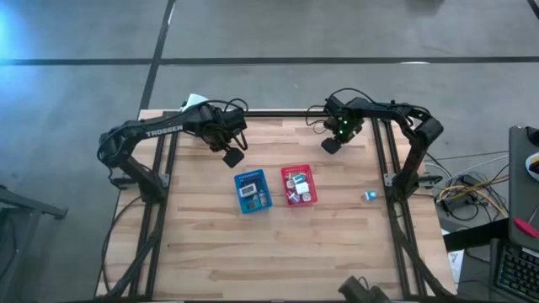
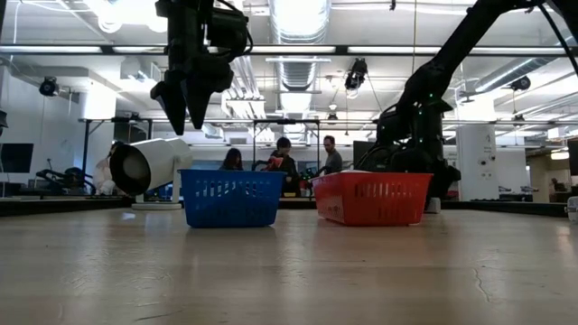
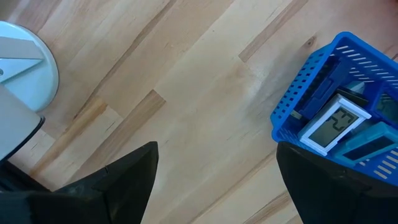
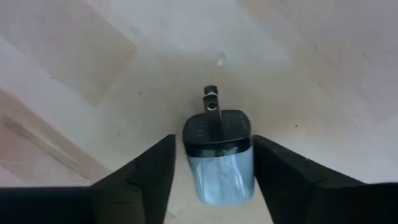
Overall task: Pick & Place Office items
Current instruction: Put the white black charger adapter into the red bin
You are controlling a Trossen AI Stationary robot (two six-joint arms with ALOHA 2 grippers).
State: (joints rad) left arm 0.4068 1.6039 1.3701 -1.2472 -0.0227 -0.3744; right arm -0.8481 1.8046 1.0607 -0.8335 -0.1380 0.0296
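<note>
My right gripper (image 1: 331, 145) (image 4: 214, 180) points down over the table's far right part, open. Its two fingers stand on either side of a small office item (image 4: 217, 155) with a black top and a pale blue body, which lies on the wood. My left gripper (image 1: 232, 156) (image 3: 217, 180) hangs open and empty above the table, just beyond the blue tray (image 1: 253, 192) (image 3: 311, 81). The blue tray holds a white-framed flat piece (image 3: 333, 121) and dark blue ones. The red tray (image 1: 309, 199) holds several small pieces. One small teal and white piece (image 1: 369, 195) lies alone on the table. My right gripper comes from above, and its fingers (image 4: 155, 168) stand close beside the two long sides of the black and pale blue item (image 4: 186, 146). I cannot tell whether they touch it. The item lies flat on the table.
A big white lamp-like cylinder (image 2: 149, 167) (image 1: 195, 101) sits at the far left edge, its round base (image 3: 22, 68) showing in the left wrist view. The two trays stand side by side mid-table (image 2: 230, 199) (image 2: 372, 199). People sit in the room beyond the table.
</note>
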